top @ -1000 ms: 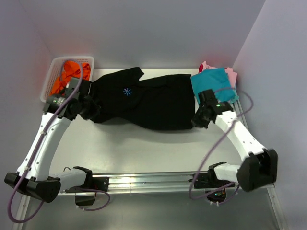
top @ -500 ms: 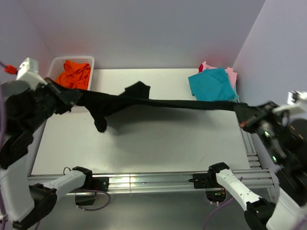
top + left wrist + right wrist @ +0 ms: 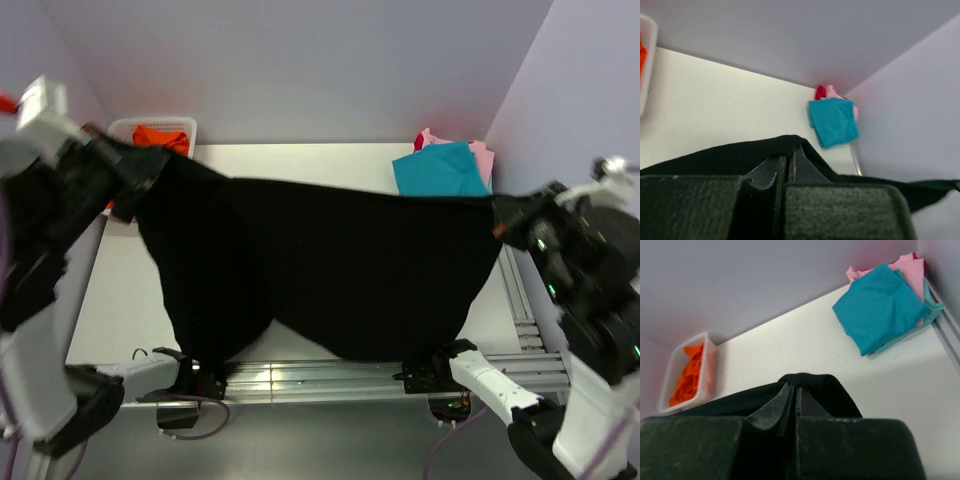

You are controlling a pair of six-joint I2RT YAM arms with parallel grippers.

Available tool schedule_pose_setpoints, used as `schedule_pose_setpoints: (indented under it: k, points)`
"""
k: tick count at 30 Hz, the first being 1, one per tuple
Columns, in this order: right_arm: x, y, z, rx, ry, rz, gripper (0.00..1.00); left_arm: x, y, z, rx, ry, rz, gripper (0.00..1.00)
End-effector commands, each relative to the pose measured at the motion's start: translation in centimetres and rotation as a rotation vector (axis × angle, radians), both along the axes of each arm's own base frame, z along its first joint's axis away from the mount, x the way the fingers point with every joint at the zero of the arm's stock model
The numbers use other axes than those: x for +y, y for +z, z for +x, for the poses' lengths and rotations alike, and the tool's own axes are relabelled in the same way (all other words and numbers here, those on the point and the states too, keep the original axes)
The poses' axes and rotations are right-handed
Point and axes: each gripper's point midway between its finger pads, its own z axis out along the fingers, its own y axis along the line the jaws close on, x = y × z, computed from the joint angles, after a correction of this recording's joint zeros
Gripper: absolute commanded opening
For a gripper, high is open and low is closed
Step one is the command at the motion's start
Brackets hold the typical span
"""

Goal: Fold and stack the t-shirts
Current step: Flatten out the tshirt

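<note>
The white bench (image 3: 310, 160) is mostly hidden in the top view by the biggest of the garments, a large black cloth t-shirt (image 3: 330, 270). It hangs in the air as a wide sheet, its upper edge pulled taut from one arm to the other and the rest drooping toward the near edge. No chest logo shows on the side facing the camera. It is spread out but not folded, so I judge this to be the opening-out step for this shirt: it has yet to be laid flat, folded and carried to the pile.

The left gripper (image 3: 148, 166) is raised at the far left and clamped tight on 1 end of that upper edge. The wrist view shows its fingers pressed together with black cloth pinched between them. The right gripper (image 3: 503, 213) does the same at the right end, closed on a bunched fold of the black cloth.

At the far right corner lies the pile already made. A folded teal t-shirt (image 3: 442, 170) is on top, a pink one (image 3: 482, 153) pokes out beneath it, and a sliver of red cloth (image 3: 419, 141) shows at the back, too little to tell how it is folded. Those 3 look done.

At the far left corner a white plastic mesh basket (image 3: 125, 128) holds a crumpled bright orange t-shirt (image 3: 162, 138), untouched. By this reckoning 2 shirts remain, the black and the orange.
</note>
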Motion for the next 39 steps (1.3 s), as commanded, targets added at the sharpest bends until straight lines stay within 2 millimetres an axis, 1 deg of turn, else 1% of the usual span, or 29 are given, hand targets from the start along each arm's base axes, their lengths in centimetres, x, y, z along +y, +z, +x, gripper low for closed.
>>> schedule_pose_setpoints:
  k: [1, 2, 3, 4, 5, 6, 8, 9, 10, 13, 14, 15, 16, 17, 18, 21, 22, 24, 25, 26, 27, 29, 30, 32, 33, 34, 35, 36, 39]
  points:
    - [-0.1, -0.1, 8.5, 0.014, -0.092, -0.092, 0.0, -0.2, 0.0, 10.2, -0.031, 0.148, 0.105, 0.01]
    - [0.1, -0.3, 10.1, 0.021, -0.095, -0.105, 0.0, -1.2, -1.8, 14.4, 0.03, 0.169, 0.133, 0.0]
    - [0.6, -1.5, 13.3, 0.072, -0.105, -0.126, 0.0, -1.6, -1.8, 16.2, 0.036, 0.172, 0.125, 0.0]
    - [0.7, -0.2, 14.6, 0.051, -0.117, -0.124, 0.0, -2.2, -0.1, 17.4, 0.002, 0.151, 0.062, 0.0]
    - [0.9, 0.2, 16.1, 0.053, -0.12, -0.124, 0.0, -5.0, -1.7, 21.3, 0.033, 0.022, 0.019, 0.0]
    - [1.6, 1.5, 18.8, 0.042, -0.111, -0.104, 0.0, -2.9, 0.2, 23.1, -0.013, 0.05, -0.056, 0.0]
    - [2.1, 3.7, 21.2, 0.0, -0.066, -0.079, 0.0, -3.4, 1.5, 26.6, -0.093, -0.03, -0.128, 0.0]
    - [2.3, 3.3, 24.1, 0.019, -0.066, -0.086, 0.0, -1.9, 3.1, 27.3, -0.153, -0.024, -0.163, 0.0]
    - [2.2, 9.2, 22.7, -0.143, -0.06, -0.059, 0.0, -1.4, 4.1, 27.6, -0.178, -0.039, -0.228, 0.0]
    - [2.0, 15.0, 21.1, -0.334, -0.028, -0.062, 0.0, -0.1, 11.6, 23.8, -0.426, -0.079, -0.28, 0.0]
    - [2.2, 16.1, 20.2, -0.375, -0.004, -0.057, 0.0, -0.2, 14.2, 20.9, -0.501, -0.098, -0.284, 0.0]
    - [2.0, 17.7, 17.9, -0.43, 0.003, -0.046, 0.0, 0.9, 15.5, 19.4, -0.545, -0.079, -0.281, 0.0]
    - [1.6, 18.2, 16.8, -0.443, 0.0, -0.048, 0.0, 0.9, 15.4, 18.9, -0.54, -0.078, -0.282, 0.0]
    - [1.5, 18.5, 15.7, -0.451, 0.001, -0.051, 0.0, 0.8, 16.8, 15.7, -0.578, -0.084, -0.274, 0.0]
    - [1.4, 18.7, 13.8, -0.459, 0.011, -0.048, 0.0, 0.6, 14.6, 16.5, -0.516, -0.088, -0.262, 0.0]
    - [1.8, 18.9, 9.7, -0.478, 0.05, -0.027, 0.0, 0.4, 14.3, 11.9, -0.522, -0.084, -0.206, 0.0]
    - [2.2, 17.0, 10.5, -0.417, 0.066, -0.021, 0.0, 0.3, 12.2, 12.6, -0.46, -0.082, -0.201, 0.0]
    - [2.4, 14.6, 9.6, -0.352, 0.082, -0.014, 0.0, 0.5, 10.4, 10.4, -0.415, -0.062, -0.164, 0.0]
    - [2.7, 10.0, 11.9, -0.218, 0.078, -0.012, 0.0, 0.5, 5.9, 12.2, -0.299, -0.049, -0.16, 0.0]
    - [2.8, 7.6, 12.3, -0.155, 0.076, -0.009, 0.0, 0.8, 4.8, 10.5, -0.29, -0.026, -0.149, 0.0]
    - [2.8, 2.6, 13.0, -0.044, 0.065, -0.002, 0.0, 1.0, -1.6, 12.6, -0.152, -0.002, -0.138, 0.0]
    - [2.6, -1.7, 13.5, 0.011, 0.036, 0.021, 0.0, 1.7, -5.7, 11.9, -0.099, 0.043, -0.13, 0.0]
    - [2.5, -7.3, 13.1, 0.11, 0.022, 0.031, 0.0, 1.8, -11.3, 13.0, 0.015, 0.048, -0.113, 0.0]
    - [2.2, -12.5, 12.8, 0.199, -0.005, 0.043, 0.0, 2.4, -16.1, 13.3, 0.117, 0.091, -0.101, 0.0]
    - [2.3, -14.6, 12.4, 0.226, -0.009, 0.058, 0.0, 1.3, -18.0, 13.3, 0.139, 0.06, -0.089, 0.0]
    - [2.6, -20.3, 11.9, 0.346, 0.0, 0.058, 0.0, 1.2, -23.0, 13.3, 0.247, 0.067, -0.085, 0.0]
    - [3.3, -22.5, 11.5, 0.383, 0.028, 0.085, 0.0, 1.2, -25.2, 13.1, 0.295, 0.075, -0.081, 0.0]
    - [3.6, -26.8, 10.2, 0.474, 0.034, 0.101, 0.0, 1.4, -29.3, 12.4, 0.391, 0.09, -0.072, 0.0]
    - [4.4, -32.0, 7.6, 0.592, 0.067, 0.143, 0.0, 1.8, -35.5, 10.2, 0.562, 0.125, -0.057, 0.0]
